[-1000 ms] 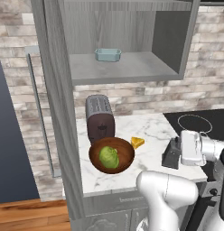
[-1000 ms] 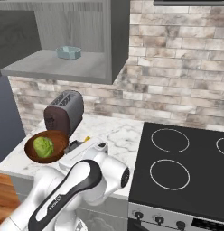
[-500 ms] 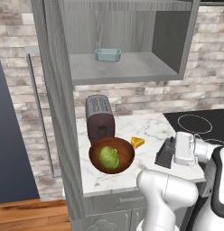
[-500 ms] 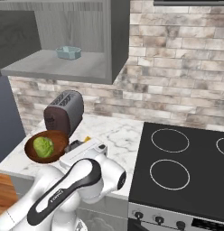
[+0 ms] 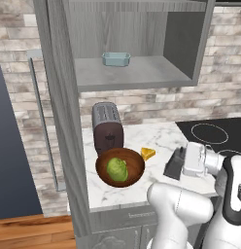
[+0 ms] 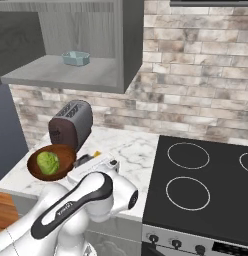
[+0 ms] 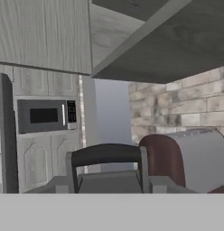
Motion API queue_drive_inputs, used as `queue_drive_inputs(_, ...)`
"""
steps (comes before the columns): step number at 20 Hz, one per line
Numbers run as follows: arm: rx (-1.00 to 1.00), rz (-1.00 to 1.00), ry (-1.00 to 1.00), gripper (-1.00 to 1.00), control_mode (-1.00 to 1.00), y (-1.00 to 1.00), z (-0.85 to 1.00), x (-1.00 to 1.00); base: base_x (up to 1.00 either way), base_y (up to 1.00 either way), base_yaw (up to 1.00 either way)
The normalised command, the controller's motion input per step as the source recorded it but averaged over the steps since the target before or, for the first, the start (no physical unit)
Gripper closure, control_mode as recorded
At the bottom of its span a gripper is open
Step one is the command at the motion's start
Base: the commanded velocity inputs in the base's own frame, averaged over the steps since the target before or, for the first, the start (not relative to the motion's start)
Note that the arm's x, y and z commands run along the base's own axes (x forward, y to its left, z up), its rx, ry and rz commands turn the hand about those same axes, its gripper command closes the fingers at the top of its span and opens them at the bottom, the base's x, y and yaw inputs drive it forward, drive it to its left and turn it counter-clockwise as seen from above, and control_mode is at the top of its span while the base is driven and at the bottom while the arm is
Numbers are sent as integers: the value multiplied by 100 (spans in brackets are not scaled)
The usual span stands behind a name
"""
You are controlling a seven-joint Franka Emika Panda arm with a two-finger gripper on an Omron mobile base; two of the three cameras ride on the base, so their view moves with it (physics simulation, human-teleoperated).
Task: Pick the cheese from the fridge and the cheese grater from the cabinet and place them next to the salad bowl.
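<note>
We cannot see the end effector's [image 5: 177, 163] fingertips behind the grater [image 5: 175, 163], so its grip stays unclear. In the right base view the arm hides most of the cheese [image 6: 96, 154]. The fridge [image 5: 8, 160] is cut off at the left edge.

Cheese [image 5: 148, 153] yellow-orange; salad bowl [image 5: 135, 172] brown, green leaves; cheese grater [image 5: 175, 164] dark grey; cabinet [image 5: 61, 121] grey wood-grain; worktop [image 5: 161, 138] white marble; dish [image 5: 116, 59] light blue.
</note>
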Motion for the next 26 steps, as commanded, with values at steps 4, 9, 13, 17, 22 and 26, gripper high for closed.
queue_drive_inputs(4,0,0,0,100,-100,1,0,26,0,0,0)
queue_drive_inputs(9,-1,0,0,100,-100,3,-10,24,0,0,0)
queue_drive_inputs(13,-4,0,0,100,-100,0,-25,19,0,0,0)
queue_drive_inputs(17,-3,0,0,100,-100,0,-29,18,0,0,0)
queue_drive_inputs(22,-2,0,0,100,-100,0,-32,20,0,0,0)
queue_drive_inputs(26,-1,0,0,100,-100,0,-32,23,0,0,0)
